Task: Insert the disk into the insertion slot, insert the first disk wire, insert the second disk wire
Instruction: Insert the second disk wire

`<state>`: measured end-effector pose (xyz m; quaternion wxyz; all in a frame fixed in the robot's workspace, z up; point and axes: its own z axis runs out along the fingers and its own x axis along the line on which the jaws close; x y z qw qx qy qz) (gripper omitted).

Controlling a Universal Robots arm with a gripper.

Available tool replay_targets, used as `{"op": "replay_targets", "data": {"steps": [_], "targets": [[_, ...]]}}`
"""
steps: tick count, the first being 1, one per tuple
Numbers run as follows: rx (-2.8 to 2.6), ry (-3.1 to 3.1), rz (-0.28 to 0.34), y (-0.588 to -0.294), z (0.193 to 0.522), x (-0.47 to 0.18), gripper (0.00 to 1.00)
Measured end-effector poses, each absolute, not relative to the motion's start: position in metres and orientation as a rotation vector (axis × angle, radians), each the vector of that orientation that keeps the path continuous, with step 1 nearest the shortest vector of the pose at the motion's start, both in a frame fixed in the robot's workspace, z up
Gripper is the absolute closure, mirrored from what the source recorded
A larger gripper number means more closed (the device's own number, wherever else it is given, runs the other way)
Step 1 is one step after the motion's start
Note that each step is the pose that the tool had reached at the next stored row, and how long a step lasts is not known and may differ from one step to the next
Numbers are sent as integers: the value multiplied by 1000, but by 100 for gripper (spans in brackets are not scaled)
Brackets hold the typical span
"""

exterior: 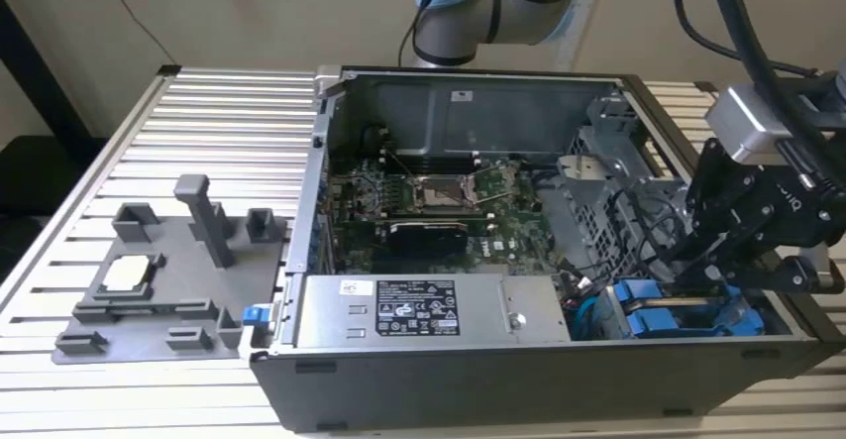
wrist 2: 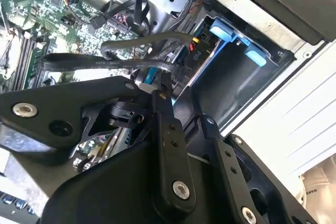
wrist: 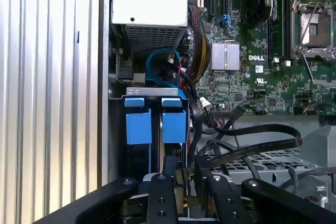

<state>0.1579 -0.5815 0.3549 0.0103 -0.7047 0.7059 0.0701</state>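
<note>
The disk in its bright blue plastic carrier (exterior: 675, 318) sits down in the drive bay at the five o'clock corner of the open grey metal computer case (exterior: 396, 380) in the exterior view; in the first wrist view two blue carrier handles (wrist: 156, 120) stand side by side there. My black gripper (exterior: 707, 285) hangs just above that bay, my arm reaching in from the two o'clock side. Its fingers (wrist: 169, 166) are still part open by a small black connector (wrist: 180, 174) on a flat black cable (wrist: 252, 142). The green motherboard (exterior: 437, 201) lies well apart at the case's centre.
</note>
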Motion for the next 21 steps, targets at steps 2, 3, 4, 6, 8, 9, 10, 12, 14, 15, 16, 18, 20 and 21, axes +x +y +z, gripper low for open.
{"op": "replay_targets", "data": {"steps": [2, 3, 4, 6, 8, 9, 10, 12, 14, 15, 16, 18, 20, 21], "targets": [[-2200, 2203, 219, -581, 358, 158, 70], [-2199, 2203, 219, -581, 359, 158, 70], [-2199, 2202, 221, -581, 359, 158, 70], [-2195, 2197, 218, -581, 359, 158, 70], [-2184, 2182, 206, -581, 359, 158, 70], [-2179, 2176, 201, -581, 359, 158, 72], [-2177, 2172, 198, -581, 359, 158, 78], [-2174, 2167, 197, -581, 360, 158, 89], [-2173, 2164, 199, -581, 363, 158, 89], [-2172, 2161, 201, -581, 364, 158, 89], [-2170, 2157, 204, -581, 364, 158, 89], [-2166, 2151, 202, -581, 365, 159, 89], [-2162, 2144, 191, -581, 366, 159, 89], [-2160, 2142, 185, -581, 366, 159, 89]]}}
